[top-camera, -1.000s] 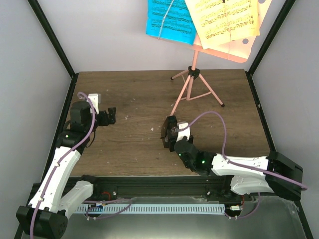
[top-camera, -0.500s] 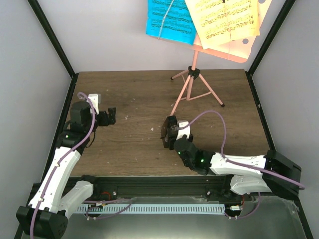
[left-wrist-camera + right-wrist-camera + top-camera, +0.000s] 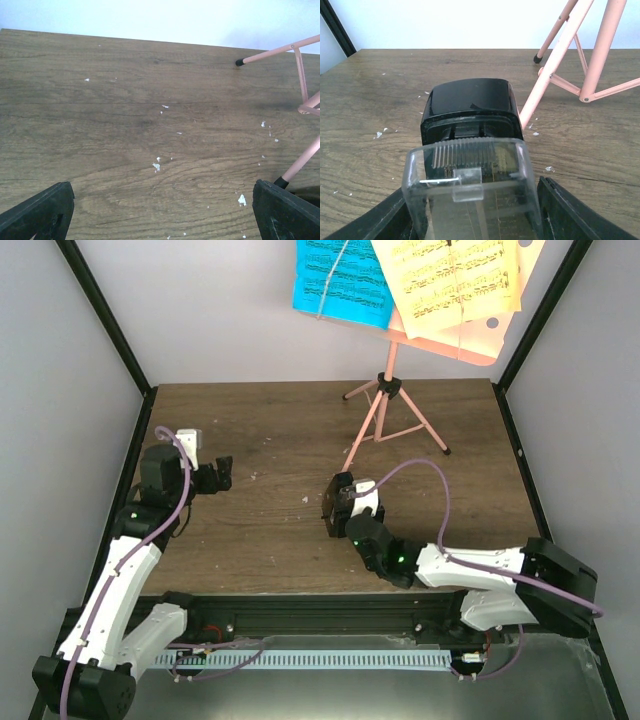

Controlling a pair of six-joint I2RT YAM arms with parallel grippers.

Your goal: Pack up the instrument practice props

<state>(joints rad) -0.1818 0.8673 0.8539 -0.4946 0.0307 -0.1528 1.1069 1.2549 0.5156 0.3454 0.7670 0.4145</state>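
Note:
The salmon-pink music stand (image 3: 385, 390) stands at the back of the table on its tripod. A blue sheet-music page (image 3: 340, 280) and a yellow page (image 3: 450, 275) rest on its desk. The small black metronome (image 3: 338, 502) with a clear front cover is held up above the table, near its middle. My right gripper (image 3: 347, 512) is shut on it. In the right wrist view the metronome (image 3: 467, 107) fills the gap between the fingers of the gripper (image 3: 475, 210). My left gripper (image 3: 222, 472) is open and empty at the table's left. Its wrist view (image 3: 160, 210) shows bare wood between the jaws.
Tripod legs (image 3: 560, 50) reach down just beyond the metronome, and they show at the right of the left wrist view (image 3: 280, 51). Small white flecks (image 3: 156, 166) dot the wooden table (image 3: 280, 430). Grey walls with black posts (image 3: 105, 320) enclose the sides and back.
My right arm has shifted slightly to the left with the metronome in its jaws. The left arm has not moved.

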